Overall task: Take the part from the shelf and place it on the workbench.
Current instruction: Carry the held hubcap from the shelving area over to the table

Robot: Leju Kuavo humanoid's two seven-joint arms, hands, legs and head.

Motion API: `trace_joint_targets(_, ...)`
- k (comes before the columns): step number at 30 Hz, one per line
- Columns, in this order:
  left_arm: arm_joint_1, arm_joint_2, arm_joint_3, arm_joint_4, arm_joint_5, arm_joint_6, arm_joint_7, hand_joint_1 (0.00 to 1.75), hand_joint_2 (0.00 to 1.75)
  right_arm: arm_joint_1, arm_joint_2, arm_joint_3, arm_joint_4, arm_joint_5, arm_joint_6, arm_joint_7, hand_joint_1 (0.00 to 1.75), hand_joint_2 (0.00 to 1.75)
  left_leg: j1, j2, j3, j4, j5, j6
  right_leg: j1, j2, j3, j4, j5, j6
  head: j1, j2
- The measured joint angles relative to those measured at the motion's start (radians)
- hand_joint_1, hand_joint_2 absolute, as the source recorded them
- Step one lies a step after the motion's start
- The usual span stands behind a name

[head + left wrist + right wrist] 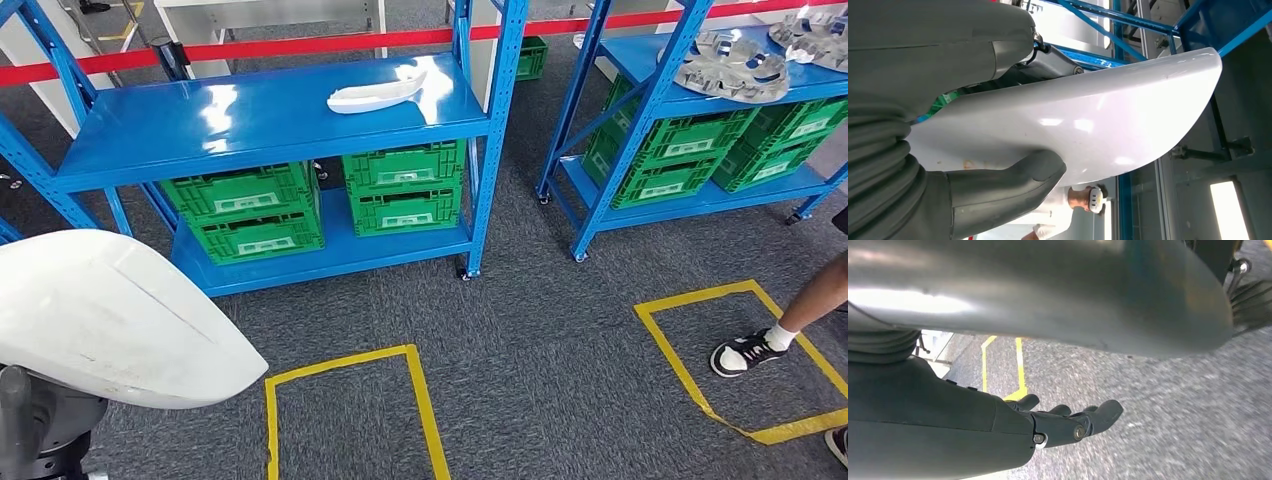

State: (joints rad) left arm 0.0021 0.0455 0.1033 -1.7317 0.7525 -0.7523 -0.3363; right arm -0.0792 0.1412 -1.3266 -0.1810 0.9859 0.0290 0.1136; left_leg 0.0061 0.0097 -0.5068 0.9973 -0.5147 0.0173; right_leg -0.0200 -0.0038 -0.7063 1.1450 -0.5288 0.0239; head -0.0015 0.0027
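- My left hand (973,195) grips the white part (1073,125), thumb pressed to its glossy face.
- In the head view the part (100,315) sits low left, off the shelf (270,125).
- My right hand (1063,422) hangs above the carpet (1168,405), fingers apart, holding nothing.

White part (100,310), blue shelf (250,125), green crates (245,210), grey carpet (540,360).

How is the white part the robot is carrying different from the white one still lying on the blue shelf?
The carried white part is gripped by the left hand, thumb pressed on its glossy face; the white part on the shelf lies loose on the blue shelf, untouched. The carried one looms large near the head camera; the other looks small, farther off. Both are white, smooth and curved.
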Motion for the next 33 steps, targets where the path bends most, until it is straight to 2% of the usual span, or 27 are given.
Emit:
trace_joint_targets(1, -0.004, -0.001, -0.002, 0.003, 0.002, 0.0, 0.004, 1.75, 1.75, 0.0, 0.002, 0.0, 0.0, 0.001, 0.004, -0.004, 0.0, 0.0, -0.002, 0.001, -0.016, 0.001, 0.014, 0.004, 0.001, 0.001, -0.013, 0.066, -0.047, 0.001, 0.0, 0.0)
trace_joint_targets(2, -0.006, -0.002, -0.004, 0.007, 0.003, 0.0, 0.008, 1.75, 1.75, 0.0, 0.002, 0.0, 0.0, 0.002, 0.008, -0.009, 0.0, 0.0, -0.005, 0.002, -0.034, 0.003, 0.028, 0.005, 0.003, 0.001, -0.019, 0.124, -0.07, 0.0, 0.0, 0.0)
trace_joint_targets(3, -0.008, -0.003, -0.006, 0.011, 0.004, 0.0, 0.01, 1.75, 1.75, -0.001, 0.003, 0.0, 0.0, 0.003, 0.013, -0.017, 0.0, 0.0, -0.008, 0.002, -0.053, 0.006, 0.042, 0.005, 0.004, 0.002, -0.014, 0.163, -0.066, -0.002, 0.0, 0.0)
trace_joint_targets(4, -0.009, -0.004, -0.007, 0.014, 0.005, -0.001, 0.012, 1.75, 1.75, -0.001, 0.003, 0.0, 0.0, 0.004, 0.018, -0.026, 0.0, 0.0, -0.011, 0.003, -0.073, 0.011, 0.056, 0.005, 0.006, 0.002, 0.005, 0.171, -0.041, -0.005, 0.0, 0.0)
trace_joint_targets(5, -0.01, -0.004, -0.008, 0.016, 0.006, -0.002, 0.012, 1.75, 1.75, -0.002, 0.003, 0.0, 0.0, 0.006, 0.024, -0.037, 0.0, 0.0, -0.013, 0.003, -0.094, 0.015, 0.069, 0.004, 0.009, 0.002, 0.041, 0.146, -0.011, -0.011, 0.0, 0.0)
trace_joint_targets(6, -0.012, -0.006, -0.009, 0.017, 0.007, -0.003, 0.012, 1.75, 1.75, -0.003, 0.002, 0.0, 0.0, 0.007, 0.028, -0.047, 0.0, 0.0, -0.015, 0.004, -0.111, 0.021, 0.08, 0.002, 0.013, 0.002, 0.095, 0.088, 0.005, -0.02, 0.0, 0.0)
trace_joint_targets(8, -0.018, -0.007, -0.012, 0.017, 0.012, -0.005, 0.015, 1.75, 1.75, -0.007, 0.001, 0.0, 0.0, 0.009, 0.035, -0.059, 0.0, 0.0, -0.018, 0.005, -0.134, 0.031, 0.099, -0.005, 0.022, 0.003, 0.207, -0.063, -0.018, -0.036, 0.0, 0.0)
trace_joint_targets(9, -0.021, -0.008, -0.015, 0.018, 0.016, -0.005, 0.019, 1.75, 1.75, -0.009, 0.0, 0.0, -0.001, 0.012, 0.038, -0.062, 0.0, 0.0, -0.018, 0.006, -0.139, 0.033, 0.108, -0.01, 0.026, 0.003, 0.239, -0.115, -0.036, -0.041, 0.0, 0.0)
trace_joint_targets(10, -0.024, -0.008, -0.018, 0.02, 0.022, -0.004, 0.023, 1.75, 1.75, -0.01, 0.0, 0.0, -0.001, 0.016, 0.04, -0.064, 0.0, 0.0, -0.018, 0.007, -0.143, 0.031, 0.118, -0.016, 0.028, 0.003, 0.25, -0.143, -0.044, -0.046, 0.0, 0.0)
trace_joint_targets(12, -0.027, -0.008, -0.023, 0.027, 0.032, -0.003, 0.029, 1.75, 1.75, -0.01, 0.0, 0.0, -0.001, 0.021, 0.045, -0.072, 0.0, 0.0, -0.015, 0.006, -0.149, 0.028, 0.126, -0.028, 0.026, 0.001, 0.234, -0.15, -0.025, -0.056, 0.001, 0.0)
trace_joint_targets(13, -0.027, -0.008, -0.024, 0.029, 0.035, -0.003, 0.029, 1.75, 1.75, -0.01, -0.001, 0.0, -0.001, 0.022, 0.048, -0.075, 0.0, 0.0, -0.014, 0.002, -0.157, 0.041, 0.103, -0.036, 0.023, -0.001, 0.223, -0.153, -0.01, -0.063, 0.0, 0.0)
trace_joint_targets(14, -0.027, -0.008, -0.024, 0.031, 0.037, -0.003, 0.028, 1.75, 1.75, -0.009, -0.001, 0.0, -0.001, 0.024, 0.051, -0.079, 0.0, 0.0, -0.012, -0.001, -0.168, 0.07, 0.06, -0.043, 0.02, -0.003, 0.21, -0.156, 0.005, -0.068, -0.001, 0.0)
trace_joint_targets(16, -0.026, -0.009, -0.024, 0.033, 0.037, -0.004, 0.028, 1.75, 1.75, -0.009, -0.004, 0.0, -0.001, 0.029, 0.053, -0.079, 0.0, 0.0, -0.005, -0.005, -0.191, 0.18, -0.047, -0.056, 0.019, -0.005, 0.175, -0.155, 0.033, -0.072, -0.002, 0.0)
trace_joint_targets(17, -0.026, -0.01, -0.025, 0.033, 0.036, -0.003, 0.03, 1.75, 1.75, -0.009, -0.004, 0.001, -0.001, 0.034, 0.054, -0.076, 0.0, 0.0, -0.002, -0.005, -0.197, 0.238, -0.077, -0.061, 0.019, -0.005, 0.158, -0.153, 0.046, -0.071, -0.002, 0.0)
trace_joint_targets(18, -0.026, -0.012, -0.025, 0.033, 0.036, 0.0, 0.035, 1.75, 1.75, -0.008, -0.004, 0.001, -0.001, 0.04, 0.054, -0.069, 0.0, 0.0, 0.0, -0.005, -0.192, 0.28, -0.079, -0.065, 0.018, -0.005, 0.138, -0.149, 0.06, -0.069, -0.002, 0.0)
trace_joint_targets(19, -0.025, -0.014, -0.026, 0.033, 0.036, 0.004, 0.04, 1.75, 1.75, -0.008, -0.004, 0.002, -0.001, 0.045, 0.053, -0.062, 0.0, 0.0, 0.002, -0.005, -0.174, 0.293, -0.059, -0.067, 0.017, -0.006, 0.118, -0.144, 0.073, -0.066, -0.002, 0.0)
trace_joint_targets(20, -0.025, -0.017, -0.026, 0.033, 0.038, 0.007, 0.045, 1.75, 1.75, -0.008, -0.004, 0.003, -0.001, 0.048, 0.053, -0.056, 0.0, 0.0, 0.004, -0.005, -0.14, 0.273, -0.029, -0.069, 0.015, -0.007, 0.098, -0.138, 0.084, -0.062, -0.002, 0.0)
trace_joint_targets(21, -0.023, -0.019, -0.027, 0.032, 0.039, 0.01, 0.047, 1.75, 1.75, -0.008, -0.004, 0.004, -0.001, 0.049, 0.053, -0.053, 0.0, 0.0, 0.005, -0.006, -0.091, 0.221, -0.008, -0.069, 0.013, -0.008, 0.08, -0.131, 0.094, -0.058, -0.002, 0.0)
trace_joint_targets(23, -0.019, -0.02, -0.027, 0.027, 0.037, 0.009, 0.043, 1.75, 1.75, -0.008, -0.004, 0.004, -0.001, 0.043, 0.054, -0.056, 0.0, 0.0, 0.003, -0.007, 0.012, 0.081, -0.024, -0.063, 0.013, -0.008, 0.055, -0.119, 0.111, -0.047, -0.002, 0.0)
trace_joint_targets(24, -0.016, -0.021, -0.028, 0.024, 0.036, 0.007, 0.04, 1.75, 1.75, -0.008, -0.004, 0.004, -0.001, 0.04, 0.055, -0.058, 0.0, 0.0, 0.001, -0.008, 0.04, 0.032, -0.043, -0.056, 0.013, -0.007, 0.05, -0.117, 0.12, -0.041, -0.003, 0.0)
trace_joint_targets(25, -0.011, -0.021, -0.028, 0.02, 0.035, 0.005, 0.038, 1.75, 1.75, -0.007, -0.004, 0.004, -0.001, 0.038, 0.055, -0.06, 0.0, 0.0, -0.003, -0.009, 0.051, 0.007, -0.054, -0.047, 0.013, -0.007, 0.048, -0.118, 0.129, -0.034, -0.003, 0.0)
trace_joint_targets(27, -0.003, -0.022, -0.028, 0.017, 0.034, 0.001, 0.037, 1.75, 1.75, -0.004, -0.005, 0.004, -0.001, 0.036, 0.055, -0.058, 0.0, 0.0, -0.004, -0.007, 0.033, 0.001, -0.042, -0.025, 0.011, -0.006, 0.043, -0.121, 0.141, -0.019, -0.004, 0.0)
trace_joint_targets(28, -0.001, -0.023, -0.028, 0.017, 0.033, 0.0, 0.038, 1.75, 1.75, -0.003, -0.005, 0.004, -0.001, 0.034, 0.055, -0.054, 0.0, 0.0, -0.004, -0.006, 0.022, 0.001, -0.03, -0.015, 0.01, -0.004, 0.035, -0.112, 0.125, -0.013, -0.004, 0.0)
trace_joint_targets(29, 0.0, -0.025, -0.028, 0.017, 0.032, -0.001, 0.038, 1.75, 1.75, -0.002, -0.005, 0.004, -0.001, 0.032, 0.055, -0.049, 0.0, 0.0, -0.002, -0.004, 0.008, 0.0, -0.016, -0.006, 0.009, -0.003, 0.024, -0.086, 0.09, -0.007, -0.005, 0.0)
trace_joint_targets(31, 0.0, -0.027, -0.028, 0.018, 0.03, -0.001, 0.039, 1.75, 1.75, -0.002, -0.005, 0.004, -0.001, 0.024, 0.055, -0.041, 0.0, 0.0, -0.003, -0.003, -0.022, 0.001, 0.011, 0.004, 0.009, 0.0, -0.006, 0.02, -0.017, 0.001, -0.004, 0.0)
trace_joint_targets(32, 0.0, -0.027, -0.028, 0.02, 0.028, -0.002, 0.037, 1.75, 1.75, -0.002, -0.005, 0.004, -0.001, 0.021, 0.054, -0.041, 0.0, 0.0, -0.004, -0.003, -0.038, 0.002, 0.024, 0.005, 0.009, 0.001, -0.018, 0.086, -0.057, 0.002, -0.004, 0.0)
trace_joint_targets(33, 0.0, -0.027, -0.028, 0.022, 0.025, -0.003, 0.034, 1.75, 1.75, -0.002, -0.005, 0.004, -0.001, 0.016, 0.055, -0.043, 0.0, 0.0, -0.006, -0.003, -0.055, 0.005, 0.037, 0.005, 0.009, 0.001, -0.022, 0.138, -0.073, 0.002, -0.004, 0.0)
